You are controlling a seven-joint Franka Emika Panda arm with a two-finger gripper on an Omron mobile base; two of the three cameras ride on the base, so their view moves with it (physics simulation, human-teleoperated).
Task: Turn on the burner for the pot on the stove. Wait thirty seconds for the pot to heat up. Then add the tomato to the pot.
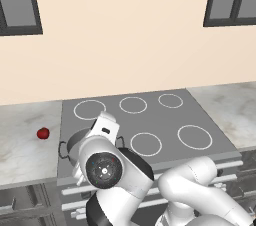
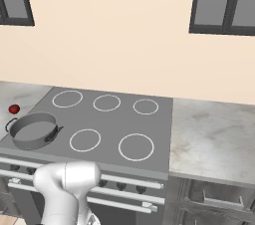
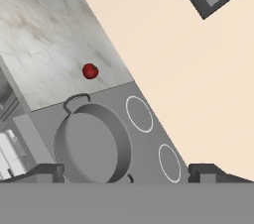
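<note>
The grey pot sits on the front left burner of the stove, empty inside. In the left base view the pot is mostly hidden behind my white arm. The red tomato lies on the marble counter just left of the stove, apart from the pot. In the hand view my gripper hovers above the pot, jaws wide open with nothing between them. The tomato shows beyond the pot's loop handle.
Dark knobs and pale bar handles line the stove's front. Marble counter runs left and right of the cooktop. Dark wall cabinets hang above, and a beige wall stands behind.
</note>
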